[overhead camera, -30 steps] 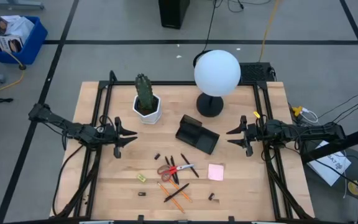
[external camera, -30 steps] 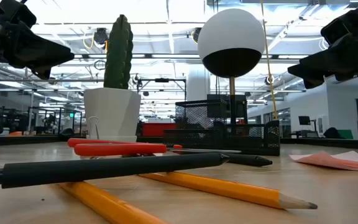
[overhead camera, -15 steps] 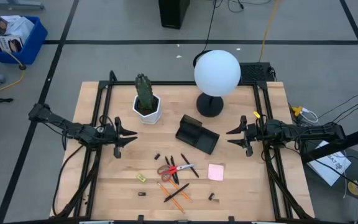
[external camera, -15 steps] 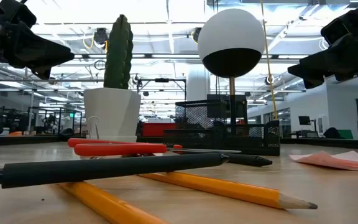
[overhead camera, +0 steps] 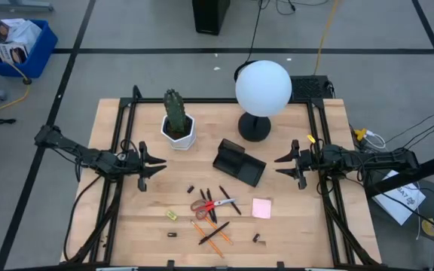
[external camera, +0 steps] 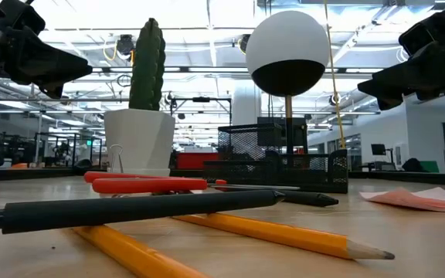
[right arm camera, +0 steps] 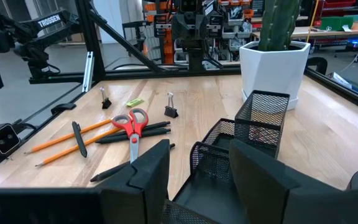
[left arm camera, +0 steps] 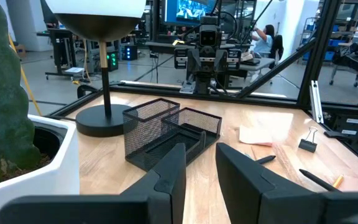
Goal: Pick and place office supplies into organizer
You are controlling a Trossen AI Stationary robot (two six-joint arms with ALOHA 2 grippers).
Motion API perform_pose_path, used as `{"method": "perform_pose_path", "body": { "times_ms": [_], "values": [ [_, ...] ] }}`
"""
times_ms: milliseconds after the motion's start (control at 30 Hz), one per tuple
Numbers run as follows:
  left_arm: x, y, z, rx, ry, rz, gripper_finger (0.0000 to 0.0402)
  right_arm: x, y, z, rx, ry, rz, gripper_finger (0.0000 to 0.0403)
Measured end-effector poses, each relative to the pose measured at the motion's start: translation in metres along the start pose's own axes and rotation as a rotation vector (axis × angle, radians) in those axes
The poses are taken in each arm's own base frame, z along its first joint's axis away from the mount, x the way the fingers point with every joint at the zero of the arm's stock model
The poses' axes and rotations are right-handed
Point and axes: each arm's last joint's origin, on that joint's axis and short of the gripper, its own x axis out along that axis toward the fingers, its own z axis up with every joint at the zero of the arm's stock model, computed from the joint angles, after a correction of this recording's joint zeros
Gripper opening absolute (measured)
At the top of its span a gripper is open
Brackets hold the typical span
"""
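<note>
Nothing moved since earlier frames. Left gripper (overhead camera: pixel 157 164) and right gripper (overhead camera: pixel 281 165) hover empty, fingers apart, flanking mesh organizer (overhead camera: pixel 239 162) mid-table. Right wrist view shows red-handled scissors (right arm camera: pixel 131 125), pencils (right arm camera: pixel 63 144); high view adds pink sticky-note pad (overhead camera: pixel 261 208).

1. Black mesh organizer (overhead camera: pixel 239 162) sits mid-table on pale wood table (overhead camera: pixel 292 233).
2. Red-handled scissors (overhead camera: pixel 214 204) lie beside orange pencils (overhead camera: pixel 215 232) and black pens (overhead camera: pixel 214 232).
3. Pink sticky-note pad (overhead camera: pixel 261 208) shows toward the right edge; small yellow piece (overhead camera: pixel 171 215) toward the left.
4. Green cactus stands in a white pot (overhead camera: pixel 178 132); white globe lamp (overhead camera: pixel 263 88) has a black base.
</note>
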Motion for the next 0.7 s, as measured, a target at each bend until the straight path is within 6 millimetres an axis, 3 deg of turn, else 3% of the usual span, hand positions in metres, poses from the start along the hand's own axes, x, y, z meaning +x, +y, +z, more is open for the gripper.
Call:
{"method": "perform_pose_path", "body": {
  "times_ms": [233,500,700],
  "values": [
    [0.000,0.000,0.000,0.000,0.000,0.000,0.0093,-0.001,0.001,0.010,-0.057,-0.107,0.003,0.0161],
    [0.000,0.000,0.000,0.000,0.000,0.000,0.0093,-0.007,0.003,0.040,0.211,-0.416,0.074,0.0160],
    [0.000,0.000,0.000,0.000,0.000,0.000,0.0093,-0.003,0.003,0.045,0.321,-0.450,0.118,0.0159]
  ]
}}
